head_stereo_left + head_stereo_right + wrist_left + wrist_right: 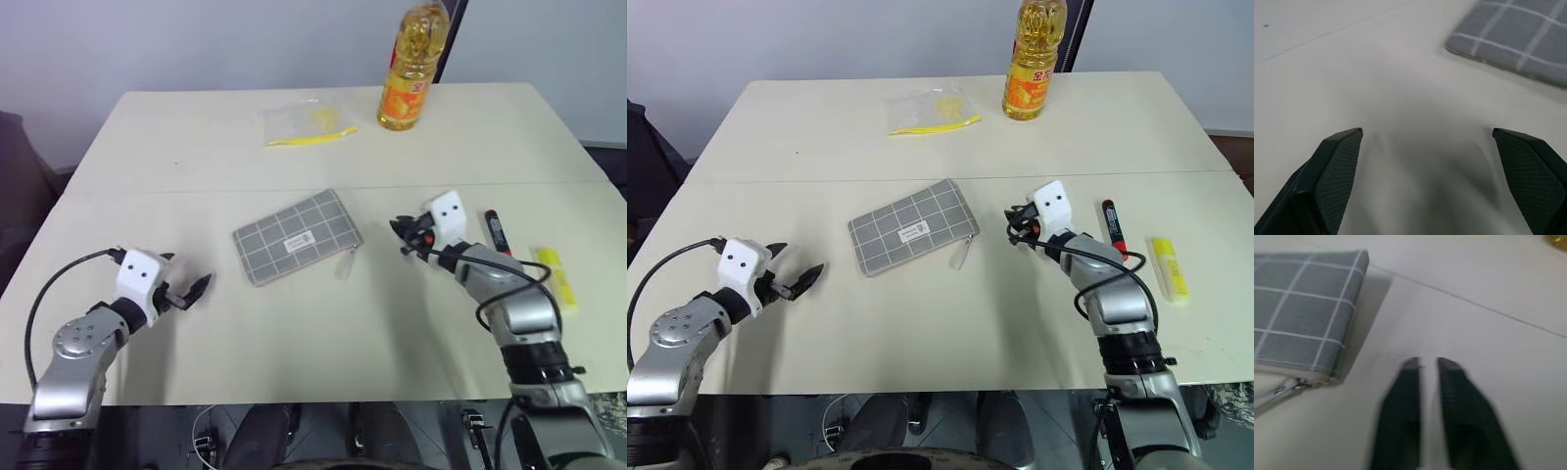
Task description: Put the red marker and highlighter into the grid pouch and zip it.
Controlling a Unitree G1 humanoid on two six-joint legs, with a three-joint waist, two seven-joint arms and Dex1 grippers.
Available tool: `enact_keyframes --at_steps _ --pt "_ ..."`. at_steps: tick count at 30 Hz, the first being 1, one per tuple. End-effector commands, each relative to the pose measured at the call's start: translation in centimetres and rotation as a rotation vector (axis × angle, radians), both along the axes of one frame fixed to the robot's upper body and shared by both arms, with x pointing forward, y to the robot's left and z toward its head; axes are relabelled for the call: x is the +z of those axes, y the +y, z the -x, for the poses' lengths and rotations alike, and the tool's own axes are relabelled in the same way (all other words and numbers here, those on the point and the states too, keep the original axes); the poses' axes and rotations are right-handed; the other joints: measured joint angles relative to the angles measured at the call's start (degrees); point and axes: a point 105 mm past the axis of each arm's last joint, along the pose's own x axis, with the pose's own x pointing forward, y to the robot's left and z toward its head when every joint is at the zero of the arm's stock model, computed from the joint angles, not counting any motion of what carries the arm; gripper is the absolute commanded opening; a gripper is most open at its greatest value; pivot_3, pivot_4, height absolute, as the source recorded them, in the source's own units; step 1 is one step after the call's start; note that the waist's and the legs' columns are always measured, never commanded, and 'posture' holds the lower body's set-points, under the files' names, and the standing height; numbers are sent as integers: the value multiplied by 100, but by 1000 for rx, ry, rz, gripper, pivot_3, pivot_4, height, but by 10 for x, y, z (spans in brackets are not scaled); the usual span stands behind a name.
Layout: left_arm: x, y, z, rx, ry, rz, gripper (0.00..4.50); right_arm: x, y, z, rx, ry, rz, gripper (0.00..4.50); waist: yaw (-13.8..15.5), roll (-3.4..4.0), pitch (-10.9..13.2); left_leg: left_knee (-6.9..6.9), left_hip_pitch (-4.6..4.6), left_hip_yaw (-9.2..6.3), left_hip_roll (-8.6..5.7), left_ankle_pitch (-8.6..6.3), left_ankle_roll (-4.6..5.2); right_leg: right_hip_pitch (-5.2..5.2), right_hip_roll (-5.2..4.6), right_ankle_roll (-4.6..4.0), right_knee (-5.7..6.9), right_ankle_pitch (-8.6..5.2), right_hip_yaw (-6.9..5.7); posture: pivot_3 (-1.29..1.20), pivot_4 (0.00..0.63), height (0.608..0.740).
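Note:
The grey grid pouch (297, 237) lies flat in the middle of the table, its zipper pull (348, 261) trailing off its right end. My right gripper (404, 237) hovers just right of the pouch, fingers shut with nothing between them; its wrist view shows the pouch corner (1308, 318) and the pull tab (1273, 394) close ahead. Further right, past that hand, the red marker (497, 232) lies on the table, and the yellow highlighter (554, 273) rests further right again. My left gripper (194, 292) stands open and empty to the left of the pouch, whose corner (1513, 39) appears ahead of it.
A clear plastic bag with a yellow strip (307, 124) lies at the back of the table. Beside it, a bottle of yellow oil (410, 70) stands at the back right. The table's front edge (294, 399) runs just below both arms.

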Motion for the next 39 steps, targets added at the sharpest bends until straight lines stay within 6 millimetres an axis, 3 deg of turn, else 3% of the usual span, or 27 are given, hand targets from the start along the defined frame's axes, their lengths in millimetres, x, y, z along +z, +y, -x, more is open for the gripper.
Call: enact_keyframes --at_steps 1,11,18,28,35,38,39 --pt "5 -16 3 -147 -39 -132 4500 9 18 -9 48 -39 21 28 -6 0 0 0 0 1 -1 0 0 0 -1 0 0 0 1 0 150 740" --pt "-6 -36 -14 -377 -69 -310 4500 -2 50 -26 91 -7 72 28 -10 2 0 -5 2 1 -2 2 -2 -6 2 3 4 4 1 0 150 740" --pt "-4 -49 -30 -495 -194 -435 4500 -2 67 -28 139 0 56 28 -5 4 -2 -2 11 0 -3 4 -6 -6 2 4 26 6 1 0 150 740" --pt "2 -58 -50 -569 -332 -511 4500 0 73 -27 164 -5 58 28 -24 5 -2 3 15 -2 -3 9 -11 -11 5 2 45 8 1 0 150 740" --pt "4 -64 -53 -618 -366 -481 4500 1 76 -25 180 -10 53 28 -41 5 -2 4 15 -2 -3 10 -12 -11 6 2 45 9 1 0 150 740" --pt "5 -65 -54 -630 -378 -467 3695 2 77 -25 183 -12 49 0 -58 5 -2 4 15 -2 -3 10 -11 -11 5 2 46 9 1 0 150 740" --pt "6 -66 -54 -634 -382 -464 3125 2 76 -25 182 -12 49 0 -65 5 -2 4 15 -2 -3 10 -12 -11 6 2 46 9 1 0 150 740"
